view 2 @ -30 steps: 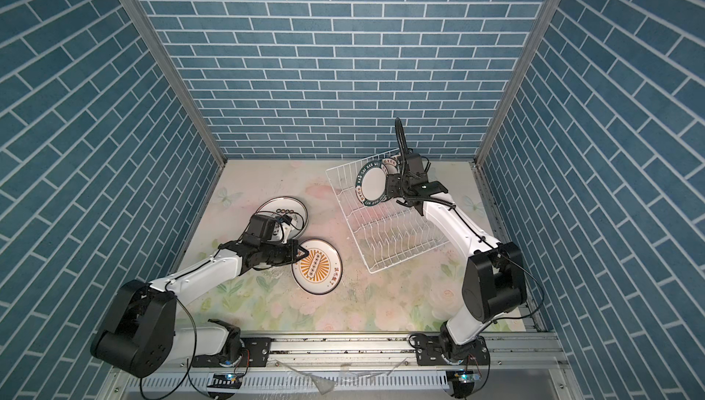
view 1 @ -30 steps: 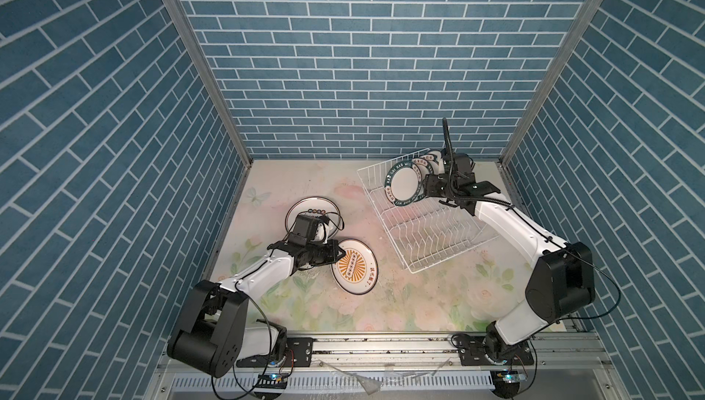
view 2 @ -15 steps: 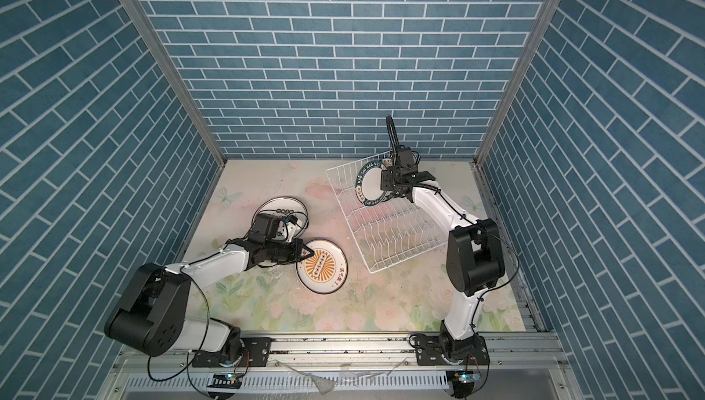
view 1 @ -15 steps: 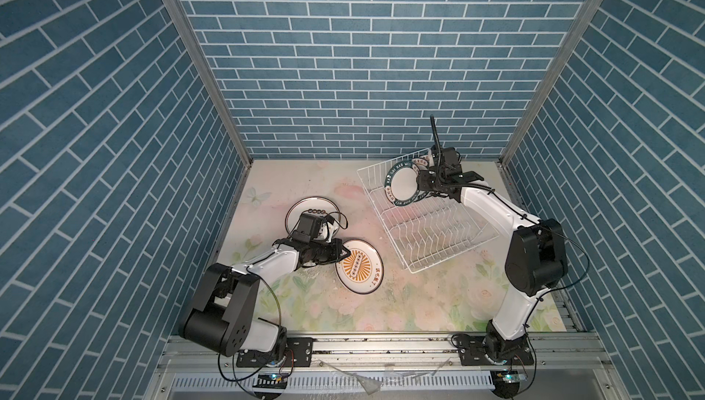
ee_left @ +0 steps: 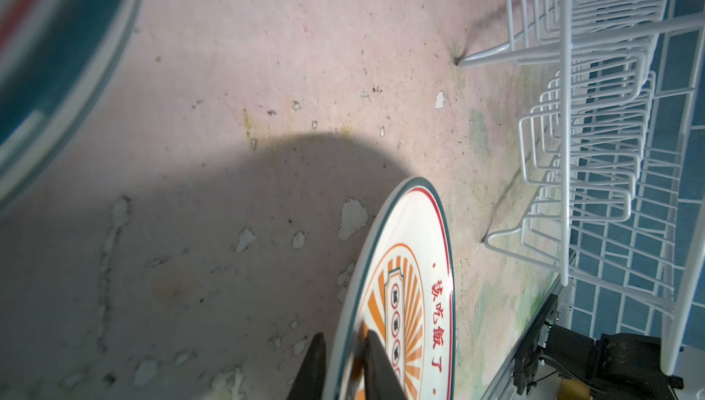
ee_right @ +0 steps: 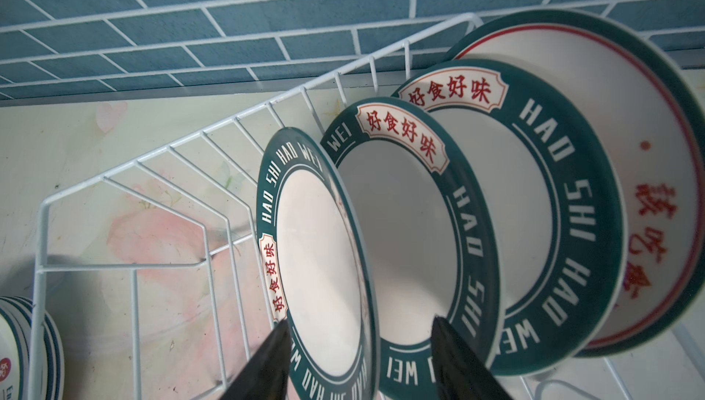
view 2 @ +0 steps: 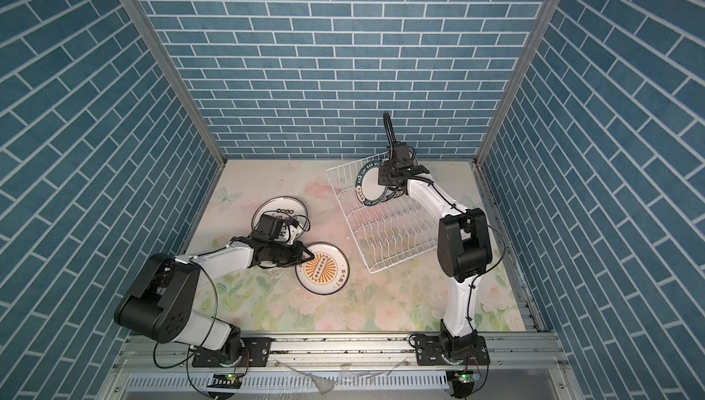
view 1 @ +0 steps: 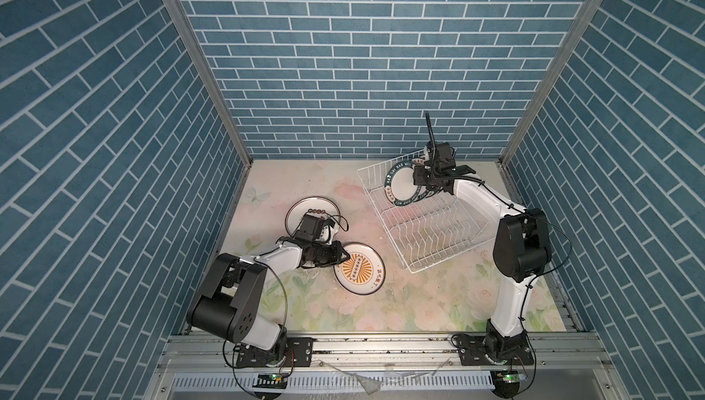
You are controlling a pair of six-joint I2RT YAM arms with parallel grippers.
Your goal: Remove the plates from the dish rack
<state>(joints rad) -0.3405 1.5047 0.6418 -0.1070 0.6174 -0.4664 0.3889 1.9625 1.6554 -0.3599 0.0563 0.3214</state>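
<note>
An orange sunburst plate [view 1: 360,270] [view 2: 324,270] lies on the floral table. My left gripper [view 1: 343,256] [ee_left: 341,335] is shut on its near rim, one finger on each side. Several plates [view 1: 400,184] [view 2: 368,184] with dark green lettered rims stand upright at the far end of the white wire dish rack [view 1: 375,203] [view 2: 393,234]. My right gripper [view 1: 417,184] [ee_right: 358,325] is open and straddles the lower rim of the front plate [ee_right: 316,249], touching nothing that I can see.
A stack of plates [view 1: 313,207] [view 2: 280,205] lies on the table behind my left wrist. The near rows of rack prongs [ee_left: 572,112] hold nothing. Blue brick walls close in the back and both sides.
The sunburst plate has shifted slightly right and tipped closer to flat. My right gripper has slid left along the rack until its fingers straddle the front plate.
</note>
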